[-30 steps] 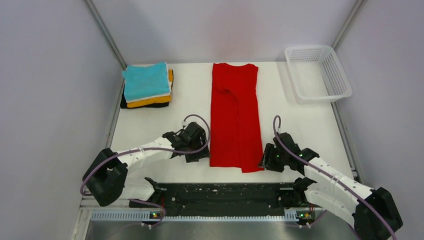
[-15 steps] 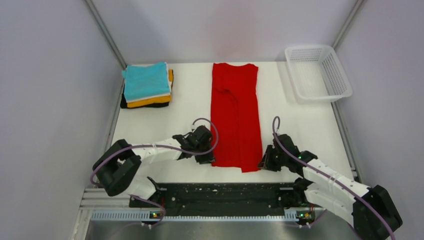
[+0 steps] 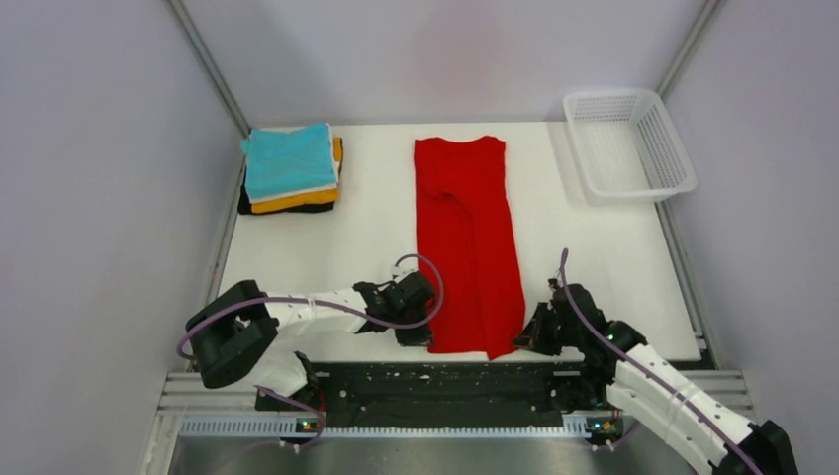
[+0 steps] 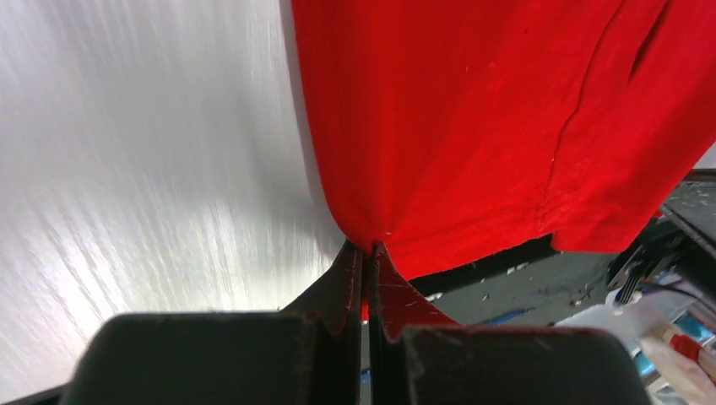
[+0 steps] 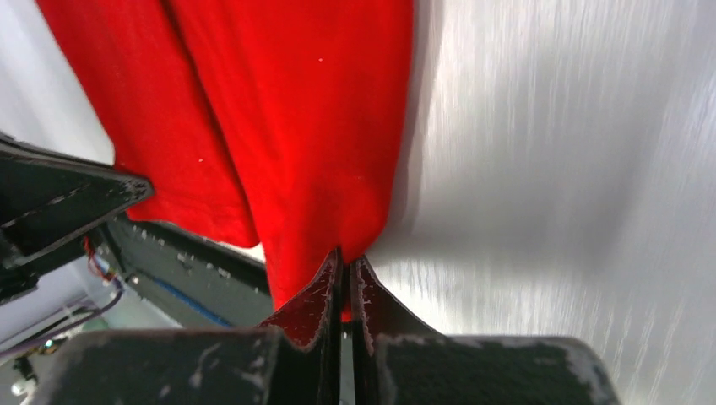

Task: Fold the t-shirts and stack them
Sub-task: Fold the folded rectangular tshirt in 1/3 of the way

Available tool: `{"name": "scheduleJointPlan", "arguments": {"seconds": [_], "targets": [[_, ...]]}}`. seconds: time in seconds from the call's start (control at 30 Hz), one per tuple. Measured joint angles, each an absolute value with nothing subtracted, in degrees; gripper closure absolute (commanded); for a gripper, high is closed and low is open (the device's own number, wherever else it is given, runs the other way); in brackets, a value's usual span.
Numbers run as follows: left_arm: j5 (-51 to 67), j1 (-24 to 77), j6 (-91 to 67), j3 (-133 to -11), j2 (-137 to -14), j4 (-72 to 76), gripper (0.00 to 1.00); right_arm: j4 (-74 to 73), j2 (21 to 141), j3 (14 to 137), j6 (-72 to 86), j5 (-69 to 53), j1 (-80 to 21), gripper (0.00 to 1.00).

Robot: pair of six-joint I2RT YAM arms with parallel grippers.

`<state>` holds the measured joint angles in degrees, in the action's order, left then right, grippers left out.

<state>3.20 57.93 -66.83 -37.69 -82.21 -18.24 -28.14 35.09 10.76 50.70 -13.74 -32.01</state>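
**Supervisor:** Report task status.

**Operator:** I count four folded shirts in the stack (image 3: 292, 168) at the far-left corner of the table (image 3: 613, 257), turquoise on top, then white, orange-yellow and black. The red t-shirt (image 3: 467, 247) lies down the middle as a long narrow strip with its sides already folded in. In my judgement the crosswise folds and the transfer onto the stack are still to do. The basket (image 3: 633, 196) sits at the far-right corner.

**Supervisor:** State of the end effectors?

**Operator:** My left gripper (image 4: 366, 253) is clamped on the near-left corner of the hem. My right gripper (image 5: 346, 261) is clamped on the near-right corner. On both, the jaws meet with cloth pinched between them.

**Supervisor:** Change against the earlier frame?

**Operator:** Both arms have drawn back toward the near edge and pulled the shirt with them. The collar end now sits farther from the far edge. The hem reaches the near edge, and the wrist views show the dark rail just beyond it.
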Motion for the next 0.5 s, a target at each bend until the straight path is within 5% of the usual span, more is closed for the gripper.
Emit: {"name": "scheduleJointPlan", "arguments": {"seconds": [0.23,0.5], "targets": [[4.97,59.33,-66.96,-37.56,-80.31,-20.45,1.0,-32.88,27.55,10.09,52.73,-16.34,-32.25,1.0],[5.78,56.99,-60.51,-48.49,-83.33,-22.98,1.0,-29.36,38.15,18.22,49.84,-13.28,-32.27,1.0]]}}
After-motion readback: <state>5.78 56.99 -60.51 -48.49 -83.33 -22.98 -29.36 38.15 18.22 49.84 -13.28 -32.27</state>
